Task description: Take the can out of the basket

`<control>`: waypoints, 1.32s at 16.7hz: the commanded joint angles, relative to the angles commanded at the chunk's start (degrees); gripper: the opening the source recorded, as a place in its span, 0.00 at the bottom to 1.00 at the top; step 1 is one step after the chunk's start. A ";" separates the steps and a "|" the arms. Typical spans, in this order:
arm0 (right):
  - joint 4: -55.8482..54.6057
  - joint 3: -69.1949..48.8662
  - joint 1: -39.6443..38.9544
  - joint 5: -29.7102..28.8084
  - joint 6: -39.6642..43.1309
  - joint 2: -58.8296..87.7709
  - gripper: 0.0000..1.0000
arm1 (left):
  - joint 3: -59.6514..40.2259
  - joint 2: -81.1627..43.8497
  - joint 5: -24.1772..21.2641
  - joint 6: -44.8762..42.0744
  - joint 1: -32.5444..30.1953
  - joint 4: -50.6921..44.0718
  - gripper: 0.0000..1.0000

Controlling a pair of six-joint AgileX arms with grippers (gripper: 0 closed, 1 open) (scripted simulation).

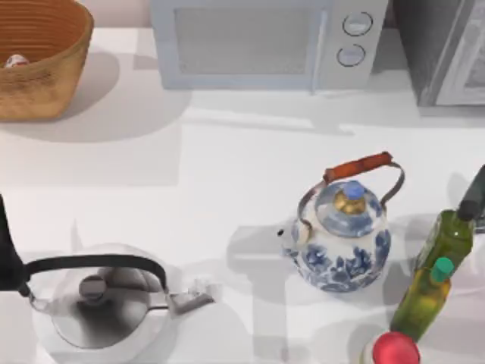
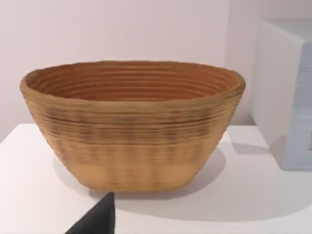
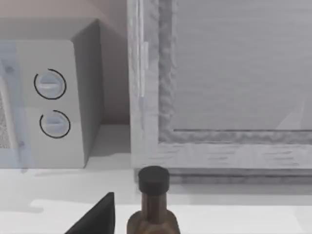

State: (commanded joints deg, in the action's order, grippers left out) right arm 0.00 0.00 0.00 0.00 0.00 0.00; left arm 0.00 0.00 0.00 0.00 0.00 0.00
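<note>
At table's left edge, left arm.

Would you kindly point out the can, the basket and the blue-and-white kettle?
can (image 1: 15, 61), top view, its pale top inside the basket.
basket (image 2: 131, 141), left wrist view, its outer woven wall.
blue-and-white kettle (image 1: 345, 254), top view, its painted body.

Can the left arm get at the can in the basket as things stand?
Probably yes. The can lies in the open-topped basket at the table's far left; the left arm sits at the left edge, its wrist camera facing the basket, nothing between.
</note>
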 joint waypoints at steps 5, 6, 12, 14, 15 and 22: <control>0.00 0.00 0.00 0.00 0.00 0.00 1.00 | -2.91 -2.74 0.25 -0.23 0.97 -1.52 1.00; 0.00 0.00 0.00 0.00 0.00 0.00 1.00 | -4.84 -4.64 0.35 -0.38 1.55 -2.54 1.00; 0.00 0.00 0.00 0.00 0.00 0.00 1.00 | -25.23 -25.58 -0.01 -1.94 6.24 -12.92 1.00; 0.00 0.00 0.00 0.00 0.00 0.00 1.00 | -34.43 -35.25 -0.67 -2.60 7.86 -17.37 1.00; 0.00 0.00 0.00 0.00 0.00 0.00 1.00 | -39.32 -40.40 -1.09 -2.94 8.63 -19.68 1.00; 0.00 0.00 0.00 0.00 0.00 0.00 1.00 | -76.88 -80.36 -6.12 -5.21 12.55 -36.25 1.00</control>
State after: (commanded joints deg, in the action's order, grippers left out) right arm 0.00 0.00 0.00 0.00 0.00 0.00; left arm -76.88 -80.36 -6.12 -5.21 12.55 -36.25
